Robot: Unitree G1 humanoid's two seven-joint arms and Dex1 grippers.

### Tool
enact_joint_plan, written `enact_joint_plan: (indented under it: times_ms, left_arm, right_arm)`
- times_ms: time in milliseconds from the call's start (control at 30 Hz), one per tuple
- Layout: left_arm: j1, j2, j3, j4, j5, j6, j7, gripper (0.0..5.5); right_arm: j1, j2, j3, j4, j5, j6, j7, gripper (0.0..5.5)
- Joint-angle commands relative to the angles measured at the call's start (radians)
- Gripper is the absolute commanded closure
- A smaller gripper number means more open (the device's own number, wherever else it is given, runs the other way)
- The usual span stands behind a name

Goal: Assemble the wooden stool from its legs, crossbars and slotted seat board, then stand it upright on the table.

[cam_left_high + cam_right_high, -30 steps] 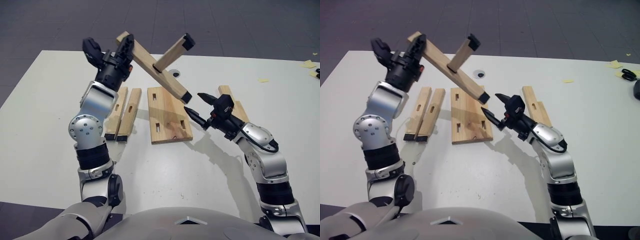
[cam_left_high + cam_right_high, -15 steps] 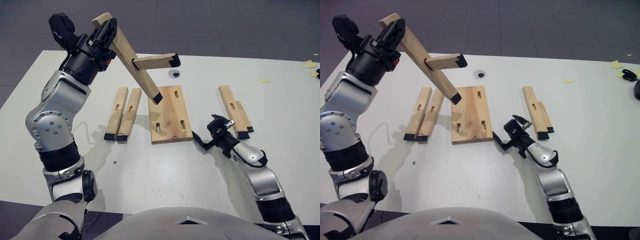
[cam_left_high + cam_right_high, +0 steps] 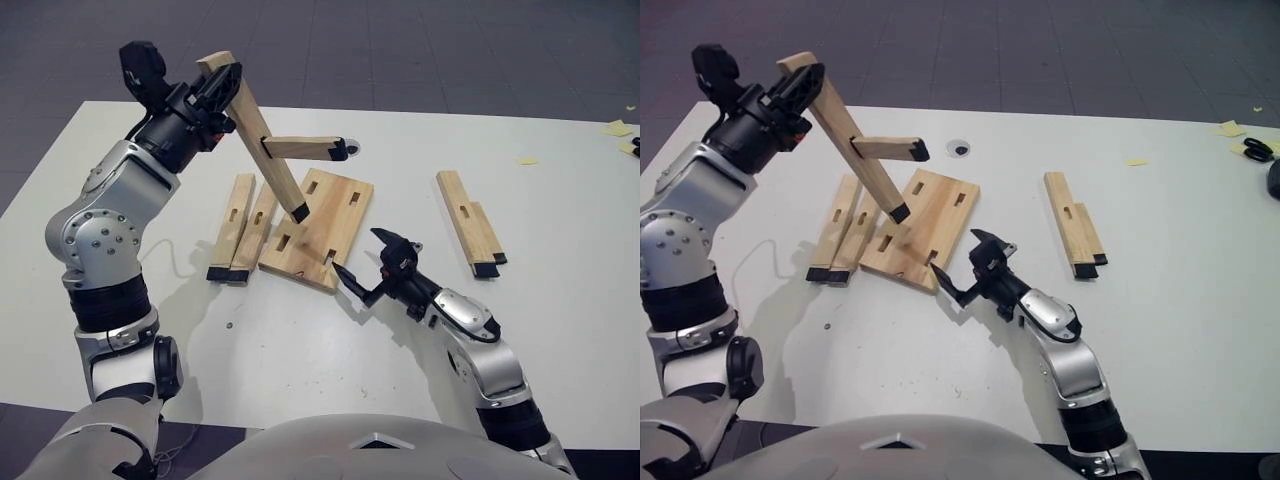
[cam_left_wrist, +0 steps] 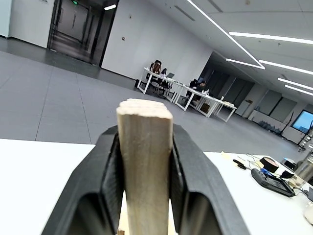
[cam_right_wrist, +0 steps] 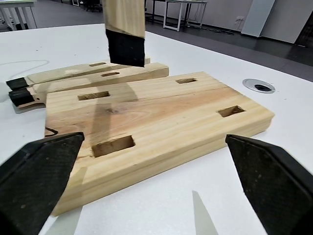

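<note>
Skewed round since a moment ago, the seat board is lying aslant on the table, with the right gripper hovering spread open at its near corner. The left gripper is clamping the leg-and-crossbar piece above it. To my eye, another nudge is risking slots drifting from under the leg.

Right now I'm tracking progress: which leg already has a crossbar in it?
The leg in the left gripper, with a crossbar sticking out. The legs on the table have empty slots.
</note>
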Motion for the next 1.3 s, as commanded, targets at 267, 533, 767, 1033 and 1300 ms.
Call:
enact_joint_plan:
  times_ms: [267,533,767,1033,1300]
  left_arm:
    - [0.2,-0.097,0.055,-0.117,0.052,-0.094,0.079,4.47]
    - [0.267,-0.116,0.049,-0.151,0.066,-0.098,0.091,4.47]
    - [0.255,-0.073,0.092,-0.178,0.015,-0.059,0.113,4.47]
    - [0.349,-0.092,0.064,-0.238,-0.007,-0.017,0.133,4.47]
    - [0.345,-0.091,0.05,-0.205,0.052,-0.072,0.137,4.47]
  right_arm:
    - [0.018,-0.03,-0.088,-0.027,0.025,0.015,-0.015,0.1]
    - [0.027,-0.043,-0.109,-0.034,0.033,0.022,-0.018,0.1]
    - [0.042,-0.042,-0.103,-0.035,0.028,0.016,-0.033,0.1]
    - [0.032,-0.048,-0.103,-0.021,0.02,0.01,-0.04,0.1]
    - [0.022,-0.051,-0.099,-0.017,0.014,0.008,-0.035,0.1]
